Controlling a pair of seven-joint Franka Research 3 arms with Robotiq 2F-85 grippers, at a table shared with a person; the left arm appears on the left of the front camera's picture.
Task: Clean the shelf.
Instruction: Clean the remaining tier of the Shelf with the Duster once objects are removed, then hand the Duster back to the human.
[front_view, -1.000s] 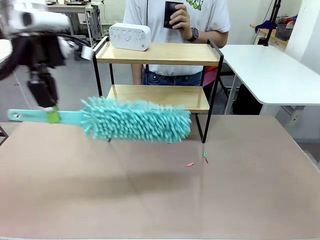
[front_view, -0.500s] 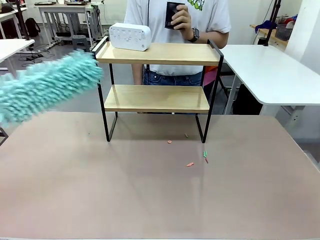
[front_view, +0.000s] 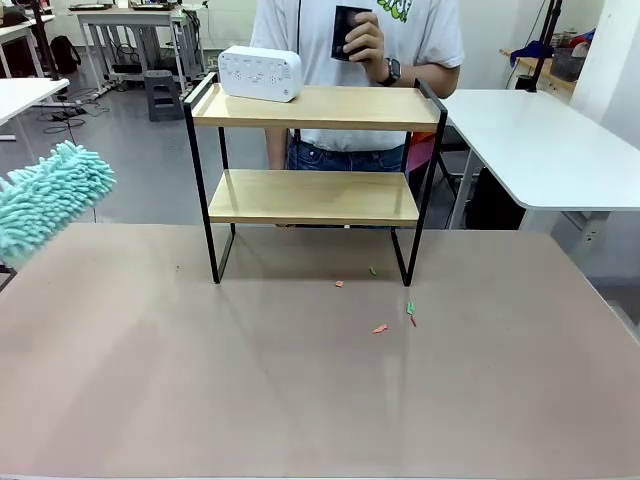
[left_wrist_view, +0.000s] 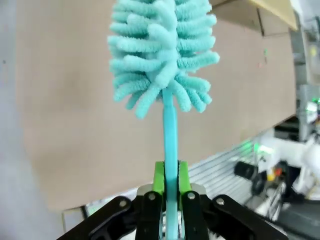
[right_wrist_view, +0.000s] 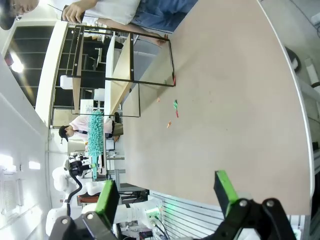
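**Duster held wide of the shelf, ready for a pass**

The left hand (left_wrist_view: 171, 176) is clamped on the thin handle of the teal duster (front_view: 45, 200), whose head hangs well left of the shelf (front_view: 330, 197). The right hand (right_wrist_view: 166, 195) has its fingers spread and holds nothing. Scraps (front_view: 380, 328) lie on the surface (front_view: 300, 400) just before the shelf's right front leg. The next pass probably wants the head level along a board, clear of the white box (front_view: 260, 73) on the top left. Behind the shelf, a person's hand (front_view: 365, 35) holds a dark cup.
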